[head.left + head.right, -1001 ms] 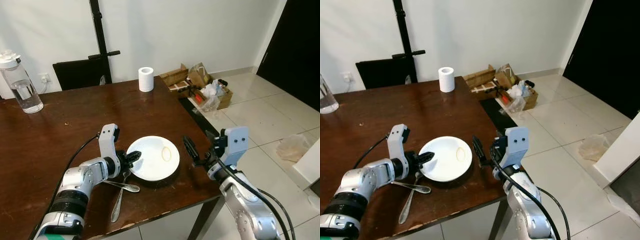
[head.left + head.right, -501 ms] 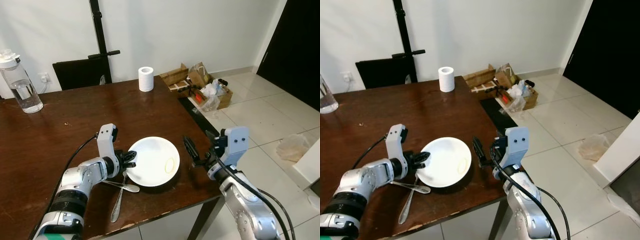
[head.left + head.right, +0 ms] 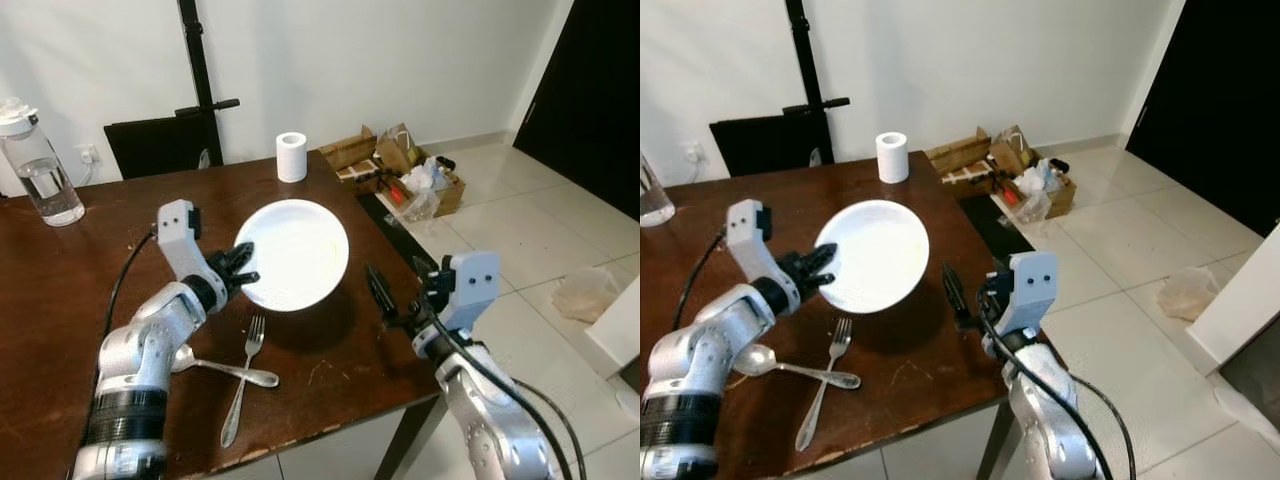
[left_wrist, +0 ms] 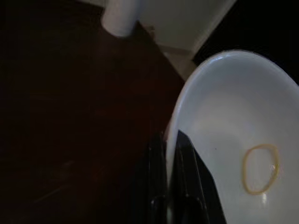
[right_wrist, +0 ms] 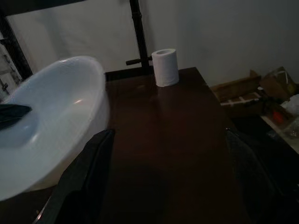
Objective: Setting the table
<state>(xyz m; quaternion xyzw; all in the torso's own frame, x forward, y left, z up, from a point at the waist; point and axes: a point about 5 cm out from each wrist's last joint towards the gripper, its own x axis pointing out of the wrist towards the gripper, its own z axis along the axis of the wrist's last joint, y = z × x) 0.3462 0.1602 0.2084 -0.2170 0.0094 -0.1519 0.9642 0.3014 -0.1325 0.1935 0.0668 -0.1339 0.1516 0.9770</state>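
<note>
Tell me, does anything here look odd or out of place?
Two things: a yellowish rubber band lies inside the white plate held up by the left gripper, and the fork and spoon lie crossed on the table.

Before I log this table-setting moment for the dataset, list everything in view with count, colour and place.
plate: 1, white, lifted above the table, gripped at its rim
rubber band: 1, yellowish, lying inside the plate
fork: 1, silver, on the table near the front edge
spoon: 1, silver, crossing the fork
table: 1, dark brown wood
paper roll: 1, white, far edge of table
water bottle: 1, clear, far left of table
cardboard box: 1, brown, filled with clutter, on floor by wall
left gripper: shut on the plate's rim
right gripper: open, over the table's right edge
</note>
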